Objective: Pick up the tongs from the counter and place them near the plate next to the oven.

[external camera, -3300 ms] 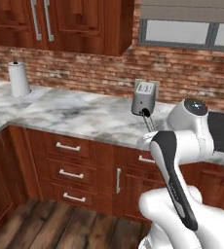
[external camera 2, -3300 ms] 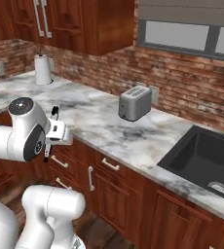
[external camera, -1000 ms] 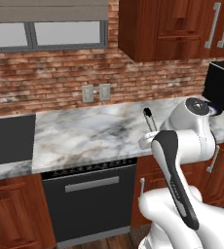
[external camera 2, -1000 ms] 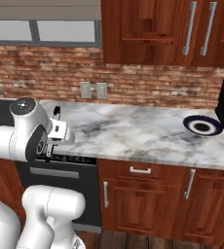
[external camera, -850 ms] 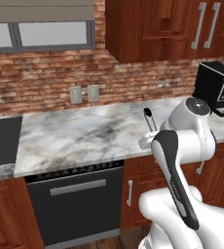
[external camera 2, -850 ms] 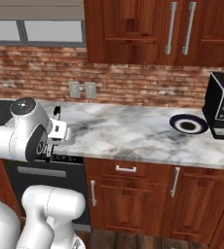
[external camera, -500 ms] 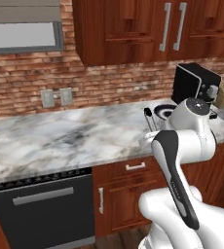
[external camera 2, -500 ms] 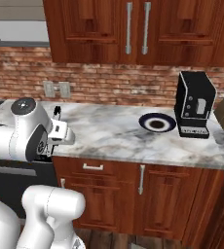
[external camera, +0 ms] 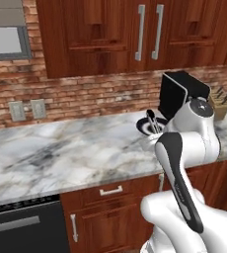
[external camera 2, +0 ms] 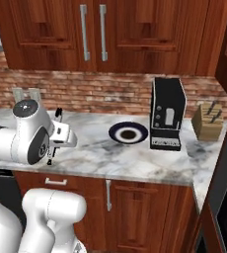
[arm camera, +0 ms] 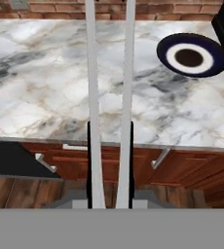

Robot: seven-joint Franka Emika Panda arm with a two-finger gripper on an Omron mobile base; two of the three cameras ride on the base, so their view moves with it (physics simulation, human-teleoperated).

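Note:
My gripper (arm camera: 110,160) is shut on the tongs (arm camera: 127,73). Their two slim silvery arms run up the hand view from between the dark fingertips (arm camera: 88,155). They are held in the air above the front edge of the white marble counter (arm camera: 36,97). In the right base view the tongs (external camera 2: 58,114) stand nearly upright in the gripper (external camera 2: 53,147), left of the plate (external camera 2: 129,133). The plate (arm camera: 191,54) is dark blue with a white ring and lies on the counter ahead to the right. In the left base view the tongs' black end (external camera: 150,116) shows in front of the plate (external camera: 144,128).
A black coffee machine (external camera 2: 167,118) stands right beside the plate, with a wooden knife block (external camera 2: 209,121) further right. A dark appliance front (external camera: 21,227) sits under the counter to the left. Wooden cabinets hang above, and a brick wall backs the counter.
The base has driven to the right along the counter, so the whole scene has slid left. The plate, coffee machine and knife block have come closer to centre. The gripper still holds the tongs.

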